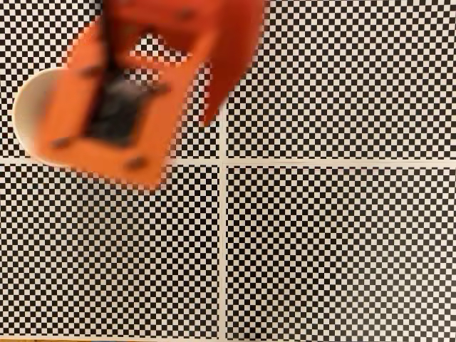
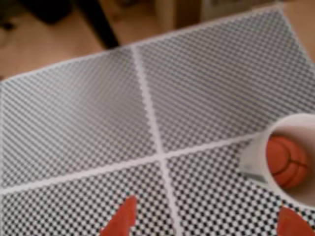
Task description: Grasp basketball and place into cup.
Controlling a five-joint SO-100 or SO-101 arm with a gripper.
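The basketball [image 2: 286, 161], orange-brown with black seams, lies inside the cream-white cup [image 2: 256, 155] at the right edge of the wrist view. My gripper [image 2: 206, 223] is open at the bottom of that view, its two orange fingertips [image 2: 123, 221] wide apart with only checkered mat between them; the cup stands just above the right tip. In the fixed view my blurred orange arm [image 1: 142, 71] hangs over the cup [image 1: 28, 114], of which only the left rim shows. A pointed orange finger [image 1: 217, 92] reaches down at the arm's right side.
A black-and-white checkered mat [image 1: 335, 242] covers the table, split by white lines into four panels. In the wrist view a wooden floor [image 2: 44, 44] and a dark furniture leg [image 2: 103, 24] lie beyond the mat's far edge.
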